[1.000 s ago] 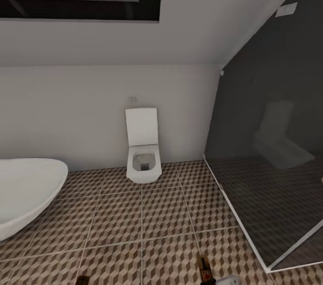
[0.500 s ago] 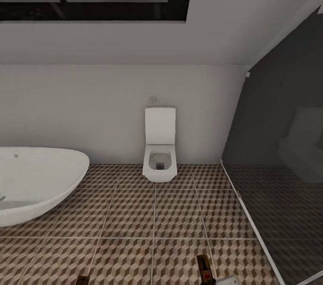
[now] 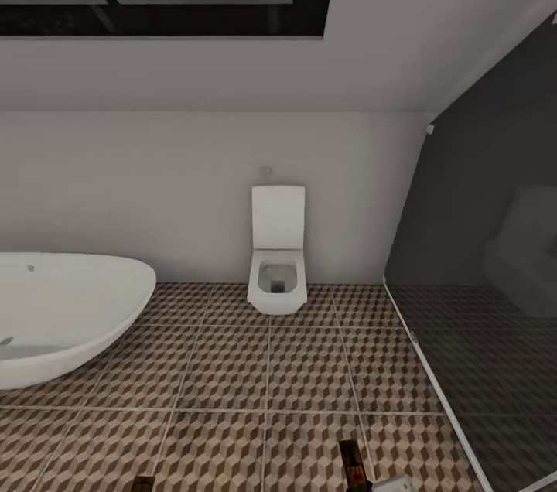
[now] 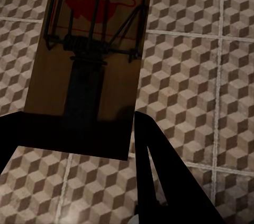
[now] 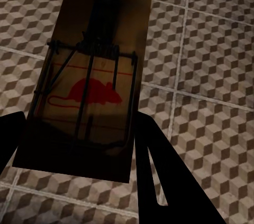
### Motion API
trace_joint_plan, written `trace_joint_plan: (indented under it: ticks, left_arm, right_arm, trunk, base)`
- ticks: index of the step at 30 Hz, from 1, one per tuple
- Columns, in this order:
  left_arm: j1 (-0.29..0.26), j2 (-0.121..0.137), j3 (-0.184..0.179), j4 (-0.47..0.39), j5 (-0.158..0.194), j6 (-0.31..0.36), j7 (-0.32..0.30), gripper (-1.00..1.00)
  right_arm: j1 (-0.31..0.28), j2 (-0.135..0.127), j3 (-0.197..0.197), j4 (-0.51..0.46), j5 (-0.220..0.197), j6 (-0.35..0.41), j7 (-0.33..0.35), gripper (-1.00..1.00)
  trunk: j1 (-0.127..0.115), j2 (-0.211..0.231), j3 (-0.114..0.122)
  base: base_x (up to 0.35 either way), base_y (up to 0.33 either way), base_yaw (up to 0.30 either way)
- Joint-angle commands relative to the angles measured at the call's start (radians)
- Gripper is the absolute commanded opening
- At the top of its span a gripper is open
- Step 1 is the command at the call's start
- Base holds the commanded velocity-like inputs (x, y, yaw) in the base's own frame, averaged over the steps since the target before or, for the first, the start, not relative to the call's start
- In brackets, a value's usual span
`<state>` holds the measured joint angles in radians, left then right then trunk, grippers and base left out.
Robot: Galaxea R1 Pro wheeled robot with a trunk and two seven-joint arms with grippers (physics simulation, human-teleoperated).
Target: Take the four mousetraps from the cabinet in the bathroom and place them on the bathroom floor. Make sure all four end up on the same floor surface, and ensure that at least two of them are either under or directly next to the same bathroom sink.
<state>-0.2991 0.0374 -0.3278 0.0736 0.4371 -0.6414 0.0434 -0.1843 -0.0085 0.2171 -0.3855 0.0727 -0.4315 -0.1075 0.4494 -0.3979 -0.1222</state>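
Evidently the carrying stage is under way: the left end effector (image 4: 74, 139) is clamped on one mousetrap (image 4: 90, 49), and the right end effector (image 5: 74, 150) grips a second mousetrap (image 5: 92, 76), both held above the bathroom floor (image 3: 232, 368). Neither trap is set down yet, so placing remains, and the other two traps, the cabinet and the sink are nowhere to be judged from here. Ahead stand a white toilet (image 3: 277, 264) against the wall, a bathtub (image 3: 62, 314) cut off at the frame edge, and a dark glass screen (image 3: 487, 260). Finger contact on each board is lost in shadow.
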Motion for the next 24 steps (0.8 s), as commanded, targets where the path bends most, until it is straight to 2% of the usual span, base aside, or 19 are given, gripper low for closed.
trace_joint_plan:
  ticks: [1,11,24]
  left_arm:
    - [-0.002,-0.001,-0.008,0.003,-0.003,-0.004,0.01,-1.0]
    - [-0.002,-0.001,-0.008,0.003,-0.003,-0.004,0.01,-1.0]
    - [-0.002,0.0,-0.008,0.003,-0.003,-0.004,0.01,-1.0]
  right_arm:
    - [-0.001,-0.001,0.005,0.001,0.004,-0.002,-0.006,-1.0]
    - [-0.001,-0.001,0.005,0.001,0.004,-0.003,-0.006,-1.0]
    - [-0.001,-0.001,0.005,0.001,0.004,-0.003,-0.006,-1.0]
  trunk:
    - [0.001,-0.002,-0.002]
    - [0.001,-0.002,0.001]
    - [0.001,-0.002,0.002]
  base:
    - [0.0,0.0,0.0]
    - [0.0,0.0,-0.064]
    - [0.0,0.0,-0.006]
